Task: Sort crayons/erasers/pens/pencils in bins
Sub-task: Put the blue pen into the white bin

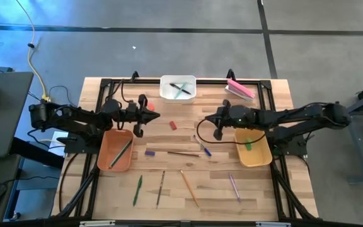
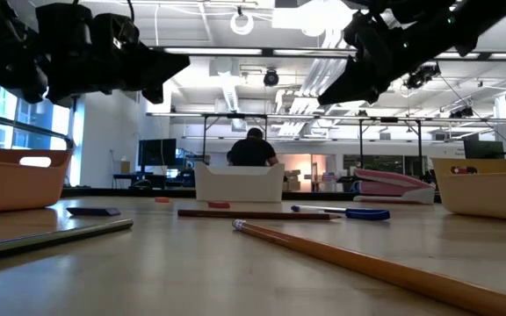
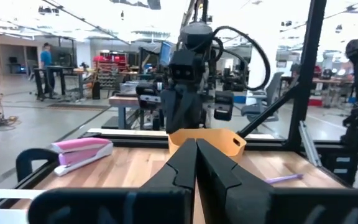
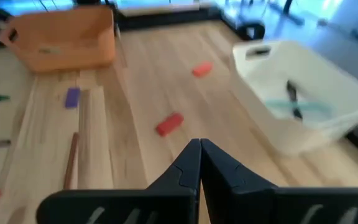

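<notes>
Overhead, table-level and two facing wrist views, all sharing the white bin (image 1: 178, 88).

we see two black, matte arms built of chunky jointed segments. black cables loop loosely off the left arm (image 1: 80, 118) and the right arm (image 1: 295, 116). each pincer's fingers (image 4: 185, 171) are dark, angular wedges tapering to a narrow tip.

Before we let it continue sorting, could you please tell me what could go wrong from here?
1. The blue pen lies near the brown pencil, so the right gripper, shut above the table, might nudge or pinch both.
2. The red crayon is short and low, so a grasp may slip off it.
3. The left gripper hangs near the orange bin; lowering carelessly could knock its rim.
</notes>
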You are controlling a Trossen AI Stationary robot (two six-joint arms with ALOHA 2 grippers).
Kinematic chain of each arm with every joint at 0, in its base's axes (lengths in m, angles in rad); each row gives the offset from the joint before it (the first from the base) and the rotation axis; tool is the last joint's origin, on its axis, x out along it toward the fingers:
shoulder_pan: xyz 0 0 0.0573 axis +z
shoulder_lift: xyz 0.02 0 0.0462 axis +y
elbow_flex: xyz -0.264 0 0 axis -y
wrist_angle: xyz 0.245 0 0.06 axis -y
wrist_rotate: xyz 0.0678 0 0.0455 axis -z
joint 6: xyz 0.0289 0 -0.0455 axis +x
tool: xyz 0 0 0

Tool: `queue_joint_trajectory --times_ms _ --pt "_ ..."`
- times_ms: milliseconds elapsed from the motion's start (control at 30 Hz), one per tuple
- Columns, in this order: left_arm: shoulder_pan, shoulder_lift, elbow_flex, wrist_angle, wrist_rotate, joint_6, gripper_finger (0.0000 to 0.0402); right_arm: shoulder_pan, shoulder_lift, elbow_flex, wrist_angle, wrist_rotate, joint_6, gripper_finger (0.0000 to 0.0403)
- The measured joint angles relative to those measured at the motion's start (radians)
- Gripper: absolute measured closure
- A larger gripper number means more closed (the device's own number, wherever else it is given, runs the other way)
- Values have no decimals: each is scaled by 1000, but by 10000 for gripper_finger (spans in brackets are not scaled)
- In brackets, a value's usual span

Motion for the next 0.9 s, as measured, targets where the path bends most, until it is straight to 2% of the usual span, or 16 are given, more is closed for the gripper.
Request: queue_joint_trajectory --times_ms 367,900 --pt "11 -1 -12 -1 12 -3 401 91 74 184 -327 68 202 391" --pt "10 0 -12 -20 13 -3 401 192 290 415 -635 85 426 309"
